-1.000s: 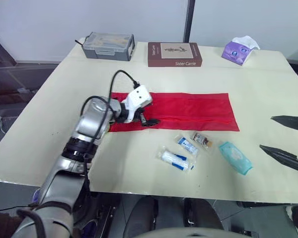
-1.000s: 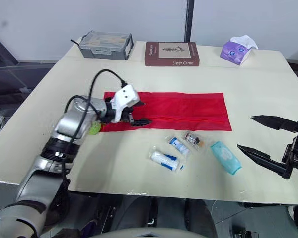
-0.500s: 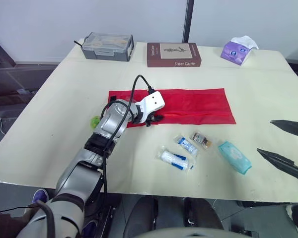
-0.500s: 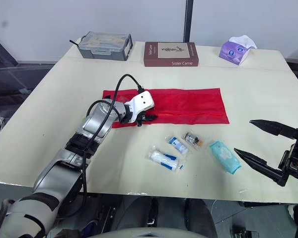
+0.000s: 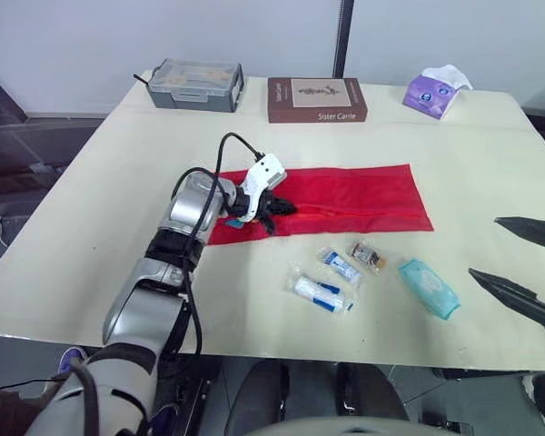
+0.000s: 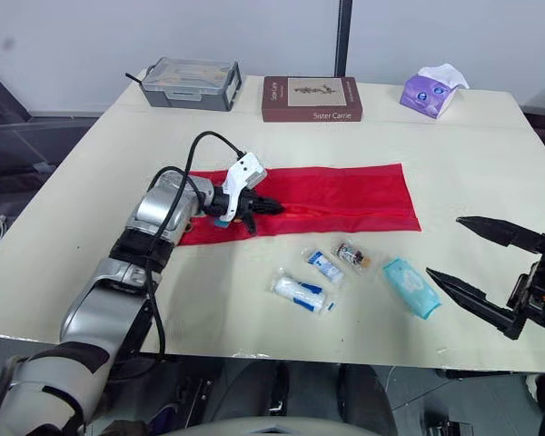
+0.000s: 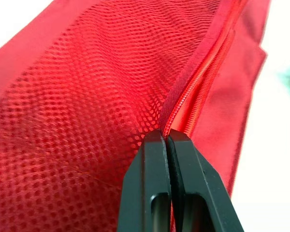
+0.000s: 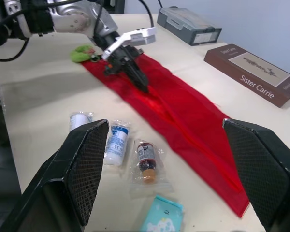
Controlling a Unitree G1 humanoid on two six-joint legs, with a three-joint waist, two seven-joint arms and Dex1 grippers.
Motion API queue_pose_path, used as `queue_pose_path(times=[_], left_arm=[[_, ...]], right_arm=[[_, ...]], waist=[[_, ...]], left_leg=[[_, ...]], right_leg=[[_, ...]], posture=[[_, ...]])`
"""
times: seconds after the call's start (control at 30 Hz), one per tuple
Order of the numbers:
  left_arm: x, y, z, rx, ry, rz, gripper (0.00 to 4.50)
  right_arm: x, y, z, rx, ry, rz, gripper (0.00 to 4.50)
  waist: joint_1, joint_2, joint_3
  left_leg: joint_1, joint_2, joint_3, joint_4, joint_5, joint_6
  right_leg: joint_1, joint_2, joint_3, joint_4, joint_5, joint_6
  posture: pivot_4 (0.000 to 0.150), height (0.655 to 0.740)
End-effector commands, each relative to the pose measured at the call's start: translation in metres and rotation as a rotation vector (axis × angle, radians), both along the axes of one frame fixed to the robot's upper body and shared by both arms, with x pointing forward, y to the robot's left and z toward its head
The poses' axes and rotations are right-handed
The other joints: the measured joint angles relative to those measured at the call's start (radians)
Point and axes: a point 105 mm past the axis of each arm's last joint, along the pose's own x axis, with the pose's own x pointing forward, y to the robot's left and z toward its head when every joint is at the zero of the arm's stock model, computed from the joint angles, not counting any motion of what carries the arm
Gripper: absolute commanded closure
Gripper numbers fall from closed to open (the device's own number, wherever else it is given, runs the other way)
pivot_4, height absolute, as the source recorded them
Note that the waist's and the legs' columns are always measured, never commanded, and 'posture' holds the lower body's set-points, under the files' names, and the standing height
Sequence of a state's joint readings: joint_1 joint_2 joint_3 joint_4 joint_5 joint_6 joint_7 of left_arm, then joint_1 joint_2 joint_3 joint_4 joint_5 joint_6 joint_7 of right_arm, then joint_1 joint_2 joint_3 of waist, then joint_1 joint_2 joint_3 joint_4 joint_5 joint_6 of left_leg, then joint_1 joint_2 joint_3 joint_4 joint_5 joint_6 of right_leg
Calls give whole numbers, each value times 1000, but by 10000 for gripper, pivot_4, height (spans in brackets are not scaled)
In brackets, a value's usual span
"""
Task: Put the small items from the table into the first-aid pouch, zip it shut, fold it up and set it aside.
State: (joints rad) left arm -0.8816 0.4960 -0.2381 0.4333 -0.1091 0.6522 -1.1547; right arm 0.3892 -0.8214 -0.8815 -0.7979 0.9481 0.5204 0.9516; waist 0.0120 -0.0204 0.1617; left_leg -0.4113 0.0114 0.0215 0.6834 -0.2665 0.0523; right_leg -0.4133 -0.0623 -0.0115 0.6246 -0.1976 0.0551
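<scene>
Pouch [image 5: 354,195] is lying across the table's [image 5: 118,182] middle, long axis from left edge to right. Left gripper [image 5: 274,211] is pinching its zip [image 7: 203,82] near the left end, jaws pressed together; right gripper [image 5: 486,245] is hovering wide open, empty, near the right edge.
</scene>
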Motion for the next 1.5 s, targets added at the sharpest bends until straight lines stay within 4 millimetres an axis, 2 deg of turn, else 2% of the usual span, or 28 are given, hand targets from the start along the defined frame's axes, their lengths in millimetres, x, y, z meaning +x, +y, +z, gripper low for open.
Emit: queue_pose_path(times=[0.03,0.17,0.37,0.47,0.67,0.97,1.03,1.13,1.23,1.3,1.4,1.5], left_arm=[[-13,3,16,-19,-5,-56,44579],[-16,17,16,2,-14,-31,44579],[-7,31,15,57,-89,-15,44579],[-2,31,14,74,-131,-16,44579],[14,22,14,81,-222,6,44579],[14,19,11,90,-250,-55,44579],[16,21,12,99,-255,-59,44579],[17,22,12,102,-259,-63,44579],[18,21,12,105,-257,-74,44579],[16,19,13,106,-253,-89,44579],[13,17,11,110,-243,-113,44579],[11,16,11,110,-238,-125,44579]], right_arm=[[-4,9,5,-18,-23,29,4862],[-5,13,4,-9,-13,42,4862],[-8,13,6,-16,-1,48,4862],[-11,10,7,-35,14,47,4862],[-14,-12,6,-101,51,23,4862],[-19,-8,8,-116,71,57,4862],[-19,0,7,-102,91,69,4862],[-12,24,0,-86,98,65,4862],[-10,60,-21,-123,142,137,4862],[-9,76,-33,-118,186,184,4862],[3,99,-61,-196,260,191,4862],[9,123,-74,-183,317,248,4862]], waist=[[2,0,0],[2,0,0],[3,0,0],[4,0,0],[7,0,0],[3,0,0],[3,0,0],[2,0,0],[2,-1,0],[2,-1,-1],[1,-3,-2],[1,-3,-2]], left_leg=[[0,0,0,0,0,0],[0,0,0,0,0,0],[0,0,0,0,0,0],[0,0,0,0,0,0],[0,-1,0,1,0,0],[0,0,0,1,0,0],[0,0,0,1,0,0],[0,0,0,1,0,0],[0,1,0,1,0,0],[-1,0,0,1,0,0],[-2,0,0,1,0,0],[-2,0,1,2,0,0]], right_leg=[[0,0,0,0,0,0],[0,0,0,0,0,0],[0,0,0,0,-1,-1],[0,0,0,0,-1,-2],[1,0,0,0,-1,-1],[0,0,0,0,0,-1],[0,0,0,0,0,-1],[0,0,0,0,0,-1],[0,0,0,0,0,-1],[-1,-1,0,0,0,-1],[-2,-1,0,0,-1,-2],[-3,-1,0,0,-2,-4]], posture=[[1500,7400],[1500,7400],[1500,7400],[1500,7400],[1500,7400],[1500,7400],[1500,7400],[1500,7400],[1500,7400],[1500,7400],[1500,7400],[1500,7400]])
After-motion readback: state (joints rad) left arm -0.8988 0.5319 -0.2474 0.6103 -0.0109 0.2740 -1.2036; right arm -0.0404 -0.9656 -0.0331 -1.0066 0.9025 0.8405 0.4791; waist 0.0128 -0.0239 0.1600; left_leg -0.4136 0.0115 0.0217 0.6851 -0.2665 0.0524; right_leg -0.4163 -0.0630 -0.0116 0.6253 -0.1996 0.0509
